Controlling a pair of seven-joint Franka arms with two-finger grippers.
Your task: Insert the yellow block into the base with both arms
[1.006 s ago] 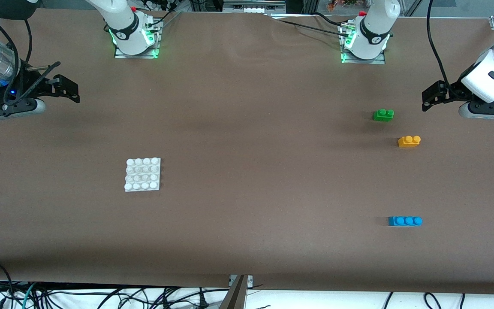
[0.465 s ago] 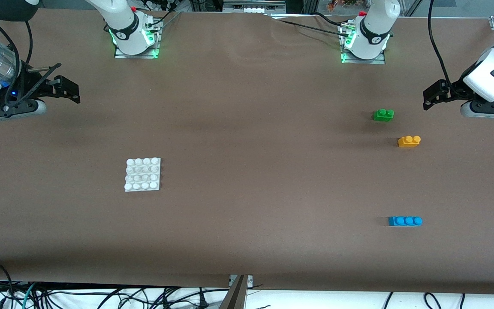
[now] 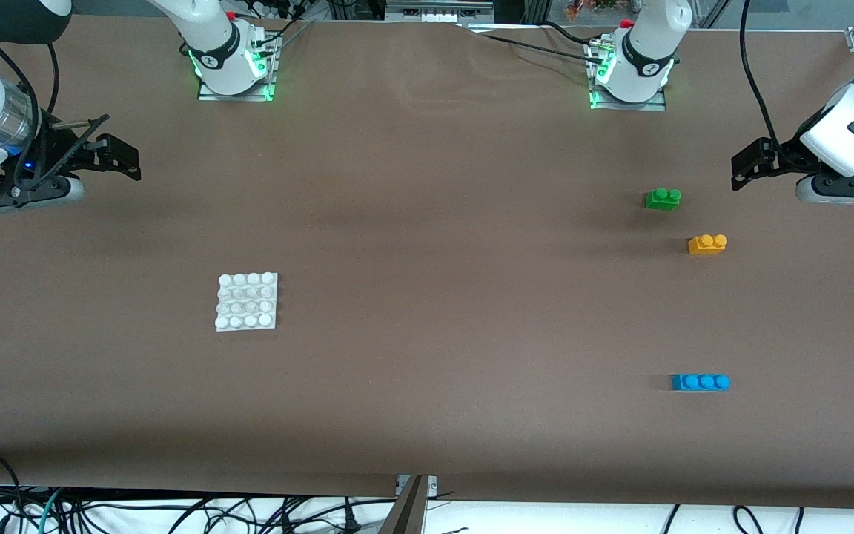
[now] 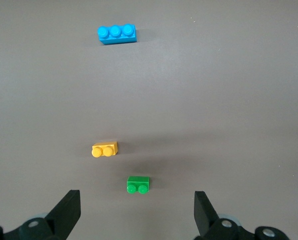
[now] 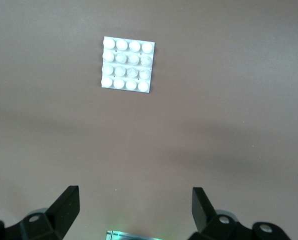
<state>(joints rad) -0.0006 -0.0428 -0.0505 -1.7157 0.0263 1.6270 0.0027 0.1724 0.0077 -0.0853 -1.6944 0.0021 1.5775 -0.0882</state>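
Observation:
The yellow block (image 3: 707, 244) lies on the table toward the left arm's end, studs up; it also shows in the left wrist view (image 4: 104, 149). The white base (image 3: 247, 301) lies flat toward the right arm's end and shows in the right wrist view (image 5: 127, 63). My left gripper (image 3: 746, 167) hangs open and empty over bare table at the left arm's end, apart from the bricks; its jaws frame the left wrist view (image 4: 136, 202). My right gripper (image 3: 119, 156) hangs open and empty over bare table at the right arm's end (image 5: 135, 196).
A green two-stud brick (image 3: 663, 198) lies beside the yellow block, farther from the front camera (image 4: 138, 184). A blue three-stud brick (image 3: 700, 382) lies nearer the front camera (image 4: 117, 34). The arm bases stand along the table's edge by the robots.
Both arms have shifted only slightly. The bricks and the base have not moved.

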